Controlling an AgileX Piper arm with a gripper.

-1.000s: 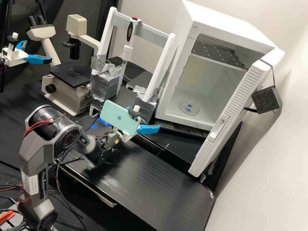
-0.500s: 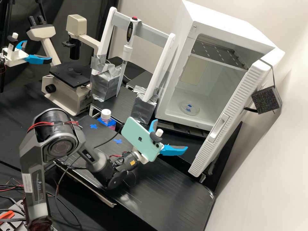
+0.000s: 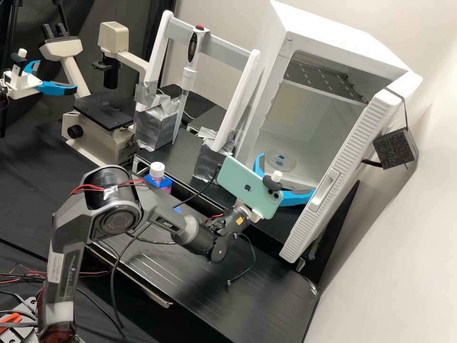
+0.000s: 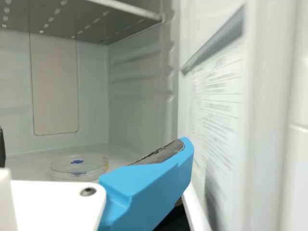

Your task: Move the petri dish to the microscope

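Note:
The gripper [image 3: 287, 173] stands open at the front of the white incubator's doorway, its blue fingers spread with nothing between them. Farther in, the clear petri dish [image 3: 281, 162] with blue marks lies flat on the incubator floor. In the wrist view, the gripper [image 4: 93, 147] has one blue finger plainly in sight and a dark bit of the other at the edge; the petri dish [image 4: 79, 166] is beyond them, untouched. The beige microscope [image 3: 105, 110], with its black stage, stands at the back left of the bench.
The incubator's open door [image 3: 340, 176] is close beside one finger. A metal shelf [image 3: 328, 78] hangs above the dish. Left of the incubator are a white rack [image 3: 243, 95] holding a pipette, and a white-capped bottle [image 3: 157, 174]. Another arm's gripper is at far left.
The arm has swung right and toward the incubator, bringing the open gripper from above the bench to the doorway. The bottle behind it has come into view. The dish has not moved.

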